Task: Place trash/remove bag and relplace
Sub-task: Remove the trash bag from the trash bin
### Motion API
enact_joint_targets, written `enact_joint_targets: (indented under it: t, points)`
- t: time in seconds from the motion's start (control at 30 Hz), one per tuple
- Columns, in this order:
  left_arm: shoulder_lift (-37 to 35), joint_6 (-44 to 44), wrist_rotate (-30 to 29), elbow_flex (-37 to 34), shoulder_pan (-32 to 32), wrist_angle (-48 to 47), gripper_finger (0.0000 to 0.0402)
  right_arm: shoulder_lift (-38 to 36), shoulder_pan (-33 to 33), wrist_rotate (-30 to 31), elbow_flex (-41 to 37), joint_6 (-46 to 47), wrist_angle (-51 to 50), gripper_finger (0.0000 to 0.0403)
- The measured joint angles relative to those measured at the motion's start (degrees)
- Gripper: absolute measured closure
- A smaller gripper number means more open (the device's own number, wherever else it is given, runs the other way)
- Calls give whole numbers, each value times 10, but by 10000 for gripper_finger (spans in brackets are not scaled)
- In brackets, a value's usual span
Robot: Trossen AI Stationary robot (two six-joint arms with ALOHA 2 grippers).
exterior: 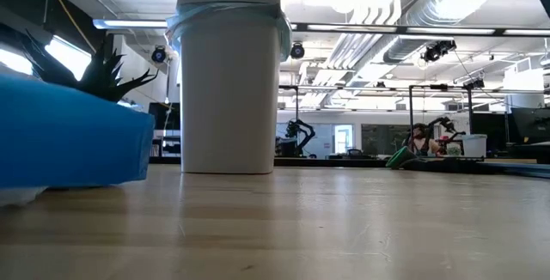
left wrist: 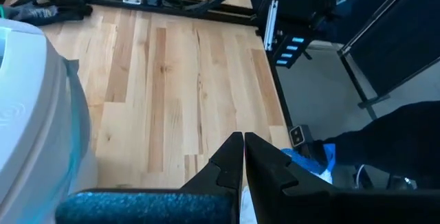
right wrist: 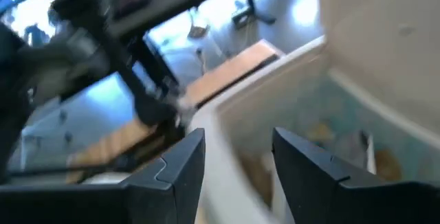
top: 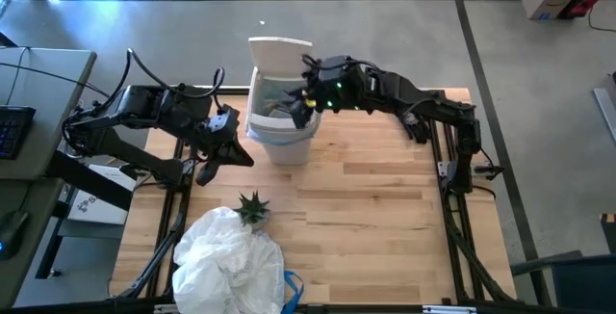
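From above, I see my right gripper (top: 300,105) over the white bin (top: 281,136), jaws released. Low down, the bag (exterior: 225,14) lines its rim. Left wrist: left gripper (left wrist: 243,139) clenched above the table (left wrist: 179,80).

Green spiky plant (top: 254,207) on wooden table (top: 385,218)

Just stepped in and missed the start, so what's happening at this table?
The right gripper hangs over the open mouth of the white bin, fingers apart and empty, with brownish trash lying inside the light-blue bag that lines it. The left gripper waits shut beside the bin, over the table. A small green plant and a heap of white plastic sit near the front edge.
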Motion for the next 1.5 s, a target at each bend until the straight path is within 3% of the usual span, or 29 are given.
enact_joint_targets:
  t: [0.1,0.2,0.4,0.67,0.83,1.07,1.5]
  points:
    - [-16,-5,-1,0,-3,9,402,-1,38,4,41,-8,-80,251]
    - [-43,7,-27,0,-7,10,402,-1,86,51,78,2,-182,258]
    - [-91,44,-129,0,8,-21,402,-44,180,173,51,59,-318,265]
    - [-110,40,-145,0,48,-65,402,-85,272,304,50,179,-430,265]
    - [-123,60,-164,0,49,-30,402,-104,320,372,50,244,-464,265]
    - [-149,75,-181,-8,49,-27,402,-109,378,430,50,252,-462,265]
    - [-299,-4,-184,-206,49,51,402,-104,465,541,50,315,-462,265]
